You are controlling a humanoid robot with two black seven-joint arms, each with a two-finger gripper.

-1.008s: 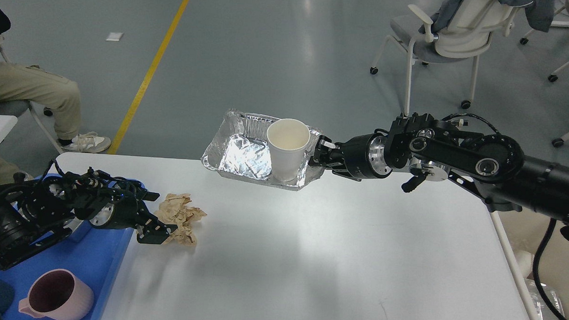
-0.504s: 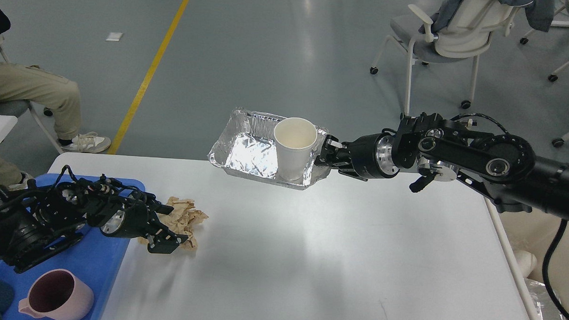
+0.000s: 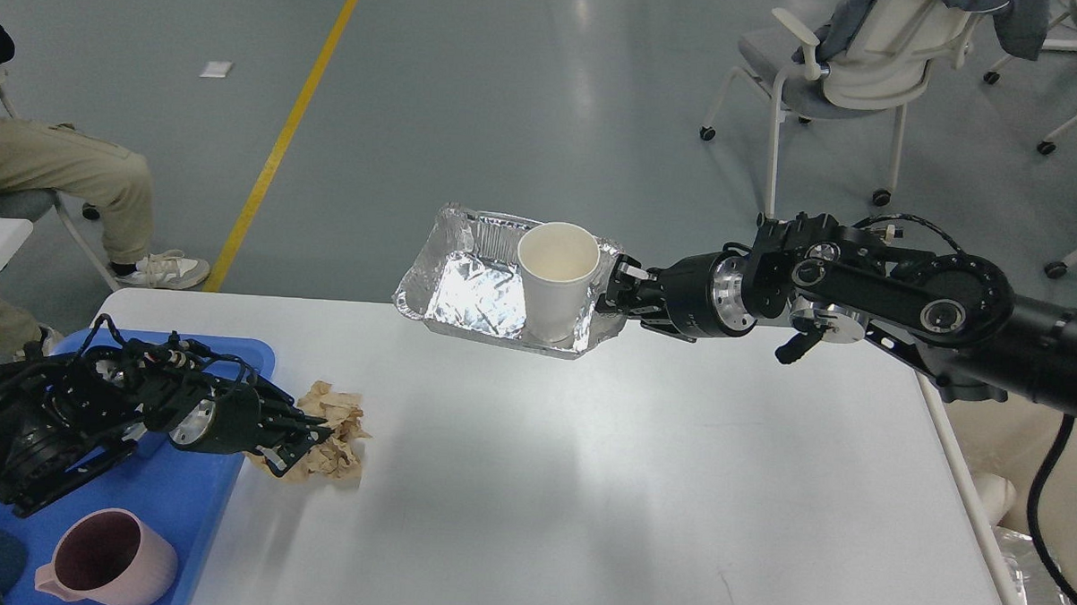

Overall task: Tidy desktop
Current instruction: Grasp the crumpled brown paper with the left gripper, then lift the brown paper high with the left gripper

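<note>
- Paper first: the crumpled brown paper wad (image 3: 326, 431) has slid a bit toward the blue plastic tray (image 3: 193, 496) since a second ago, with the left gripper (image 3: 296, 444) now dug into its near edge; fingers look closed on it.
- Right gripper (image 3: 612, 296) stays clamped on the rim of the shiny foil tray (image 3: 467, 291), white paper cup (image 3: 555, 281) riding inside, barely moved since half a second ago.
- Glossy white table (image 3: 586, 483) is nearly bare, so I'd say tidying is close to done.

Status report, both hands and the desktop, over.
Right hand shut on foil tray, cup inside, lifted. Left hand on crumpled paper. Desktop not yet tidy.
</note>
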